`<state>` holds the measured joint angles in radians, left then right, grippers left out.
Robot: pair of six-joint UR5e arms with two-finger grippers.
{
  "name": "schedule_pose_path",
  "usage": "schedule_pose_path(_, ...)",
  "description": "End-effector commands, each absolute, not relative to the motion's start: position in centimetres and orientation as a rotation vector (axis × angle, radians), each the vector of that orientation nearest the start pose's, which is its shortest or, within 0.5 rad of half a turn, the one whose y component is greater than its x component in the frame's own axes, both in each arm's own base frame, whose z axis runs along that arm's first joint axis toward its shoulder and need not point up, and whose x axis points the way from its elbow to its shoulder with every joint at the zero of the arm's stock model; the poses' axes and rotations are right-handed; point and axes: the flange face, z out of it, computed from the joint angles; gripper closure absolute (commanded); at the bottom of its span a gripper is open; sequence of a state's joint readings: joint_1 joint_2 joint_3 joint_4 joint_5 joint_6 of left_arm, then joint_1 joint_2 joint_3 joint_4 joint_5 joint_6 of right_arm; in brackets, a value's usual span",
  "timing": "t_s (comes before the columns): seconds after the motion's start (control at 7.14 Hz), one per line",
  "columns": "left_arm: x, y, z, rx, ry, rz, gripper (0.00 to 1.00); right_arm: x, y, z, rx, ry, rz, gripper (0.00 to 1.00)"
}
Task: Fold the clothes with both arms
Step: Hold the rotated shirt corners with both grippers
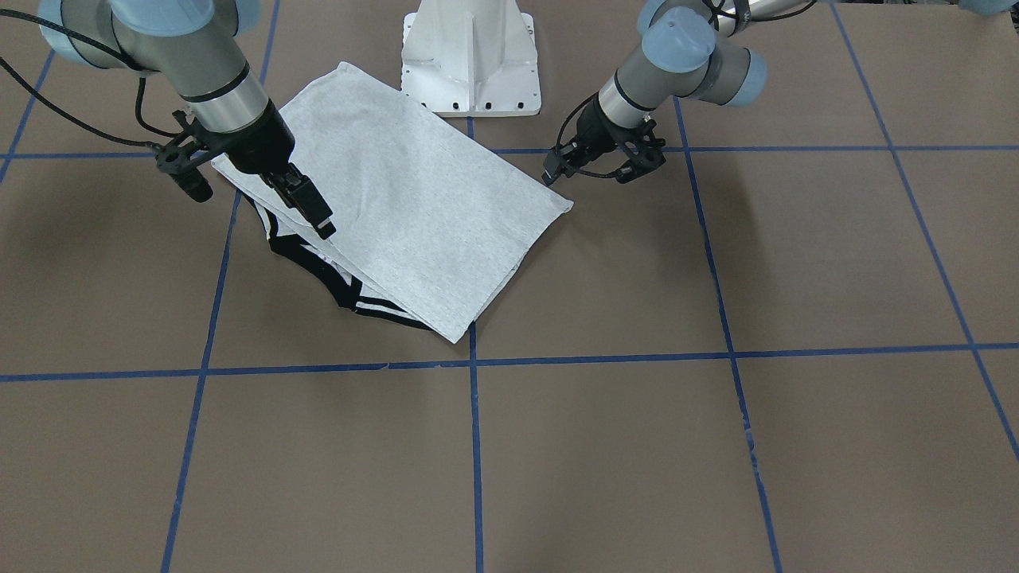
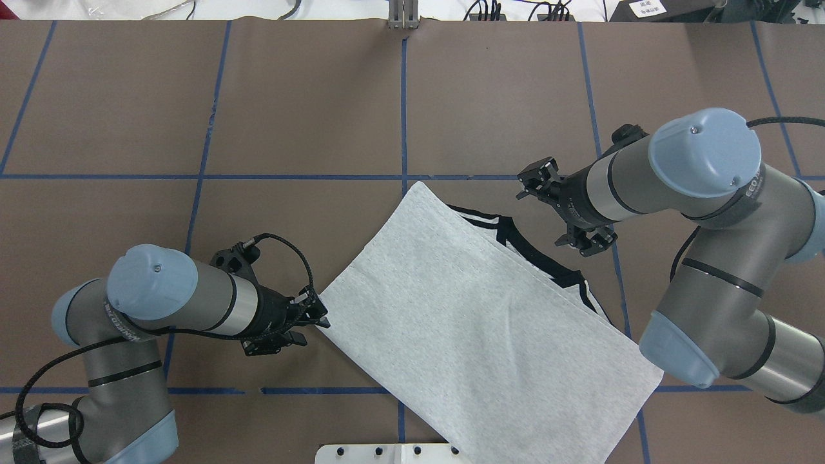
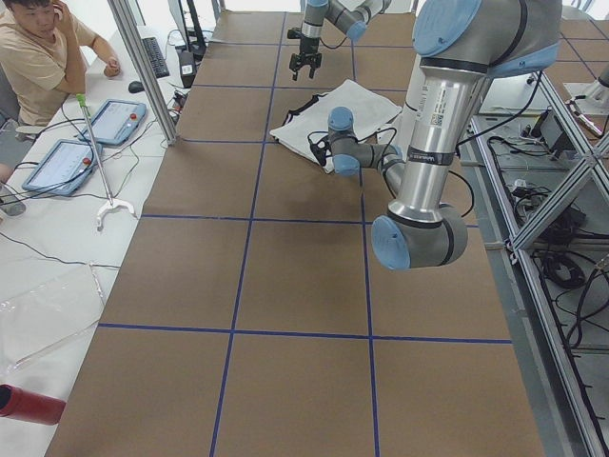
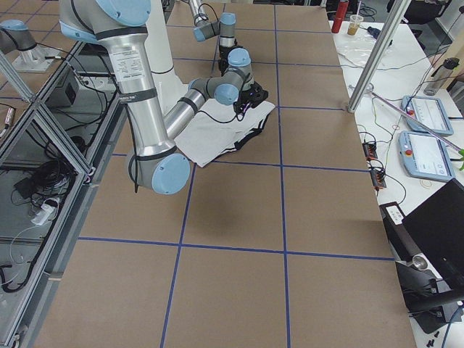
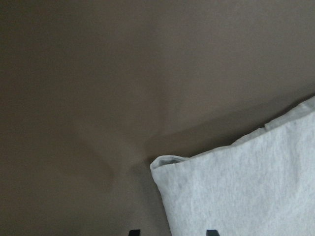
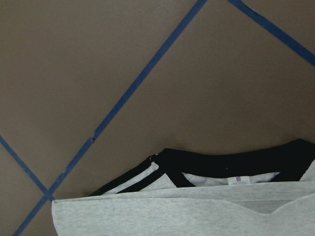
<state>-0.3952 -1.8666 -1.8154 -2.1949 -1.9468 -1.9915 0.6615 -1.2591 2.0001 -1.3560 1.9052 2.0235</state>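
Note:
The grey T-shirt point(image 1: 414, 207) lies folded into a slanted rectangle on the brown table, plain side up, and it also shows in the overhead view point(image 2: 477, 322). Its black collar point(image 2: 548, 264) and black stripes stick out from under one edge, and the print is hidden. My left gripper point(image 2: 320, 316) is low at the shirt's corner point(image 5: 162, 164). Its fingertips point(image 5: 211, 231) stand apart, with the cloth edge below them. My right gripper point(image 1: 322, 227) hovers over the collar end, holds nothing, and its fingers look apart.
The white pedestal base point(image 1: 470, 64) stands just behind the shirt. Blue tape lines point(image 1: 475, 446) grid the table. A seated operator point(image 3: 38, 57) and control tablets point(image 3: 114, 119) are at a side table beyond the table's far edge.

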Motion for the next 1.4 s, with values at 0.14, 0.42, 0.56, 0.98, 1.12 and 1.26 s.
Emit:
schedule_pose_path(0.14,51.9,-32.6,32.2,-0.296,1.138,-0.536,0.47,-37.6,-42.3,26.5,-0.196,-1.025,0.862,0.00)
schedule_pose_path(0.42,52.1,-32.7,32.6,-0.295,1.130,-0.536,0.53,-37.5,-42.5,25.8,-0.194,-1.039,0.867,0.00)
schedule_pose_path(0.56,52.1,-33.0,32.8,-0.279,1.128,-0.551,0.68,-37.5,-42.5,25.8,-0.196,-1.039,0.871,0.00)
schedule_pose_path(0.98,49.3,-37.0,33.6,-0.185,1.116,-0.588,1.00,-37.6,-42.5,25.0,-0.197,-1.054,0.867,0.00)
schedule_pose_path(1.12,49.2,-38.2,34.5,-0.147,1.096,-0.567,1.00,-37.6,-42.4,24.8,-0.197,-1.057,0.865,0.00)
schedule_pose_path(1.26,47.3,-41.0,34.5,-0.075,1.099,-0.544,1.00,-37.6,-42.4,24.7,-0.198,-1.061,0.864,0.00)
